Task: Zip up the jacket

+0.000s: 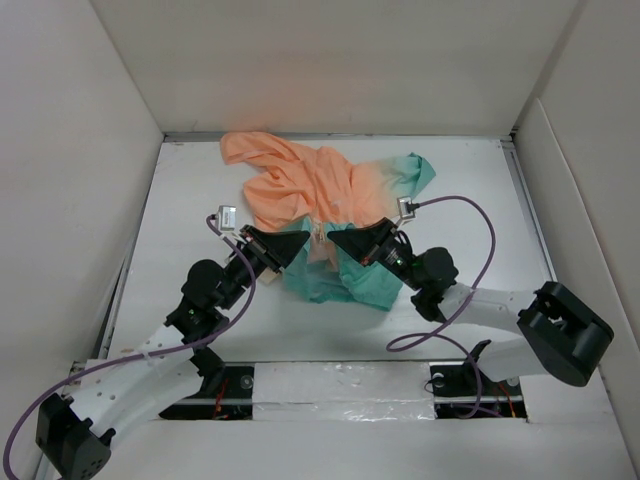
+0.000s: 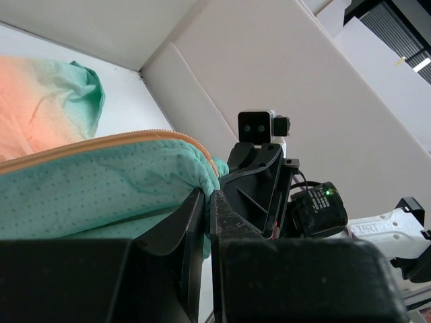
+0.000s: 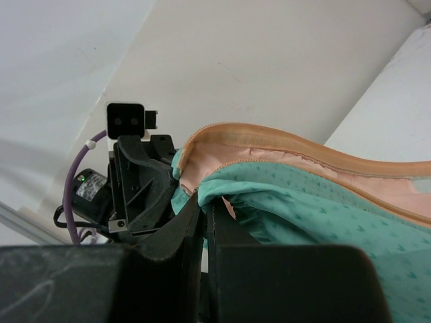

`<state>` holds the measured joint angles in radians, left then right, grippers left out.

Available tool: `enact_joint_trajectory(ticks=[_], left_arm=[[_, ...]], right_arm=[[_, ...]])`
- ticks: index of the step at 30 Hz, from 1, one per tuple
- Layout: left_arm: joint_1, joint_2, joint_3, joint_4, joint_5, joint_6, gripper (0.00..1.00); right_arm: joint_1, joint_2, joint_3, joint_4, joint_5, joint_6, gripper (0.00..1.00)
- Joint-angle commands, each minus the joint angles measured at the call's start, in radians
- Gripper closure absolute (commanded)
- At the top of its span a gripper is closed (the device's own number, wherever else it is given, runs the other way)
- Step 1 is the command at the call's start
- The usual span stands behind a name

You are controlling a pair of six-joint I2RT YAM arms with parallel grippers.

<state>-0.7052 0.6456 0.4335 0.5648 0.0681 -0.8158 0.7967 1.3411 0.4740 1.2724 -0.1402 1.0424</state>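
The jacket [image 1: 310, 195] lies crumpled in the middle of the white table, peach-orange at the far end and teal-green near me. My left gripper [image 1: 303, 240] and my right gripper [image 1: 334, 238] face each other at the jacket's front opening, each shut on teal fabric. In the left wrist view my gripper [image 2: 208, 194] pinches the teal hem [image 2: 94, 188] just below the orange zipper line [image 2: 121, 140]. In the right wrist view my gripper [image 3: 204, 202] pinches a teal fold [image 3: 283, 195] beside the orange zipper edge [image 3: 269, 134]. The zipper slider is not visible.
White walls [image 1: 90, 150] enclose the table on the left, back and right. Purple cables [image 1: 480, 230] loop from both wrists. The arm bases sit at the near edge [image 1: 330, 380].
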Motion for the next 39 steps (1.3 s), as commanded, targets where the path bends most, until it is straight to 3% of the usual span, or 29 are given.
enact_joint_trajectory(ticks=[1, 39], left_arm=[[0.003, -0.006, -0.007, 0.073, 0.012, 0.012, 1.0], [-0.007, 0.0, -0.03, 0.089, 0.025, 0.037, 1.0]], right_arm=[[-0.008, -0.011, 0.008, 0.285, -0.01, 0.016, 1.0], [-0.017, -0.02, 0.048, 0.246, 0.002, -0.007, 1.0]])
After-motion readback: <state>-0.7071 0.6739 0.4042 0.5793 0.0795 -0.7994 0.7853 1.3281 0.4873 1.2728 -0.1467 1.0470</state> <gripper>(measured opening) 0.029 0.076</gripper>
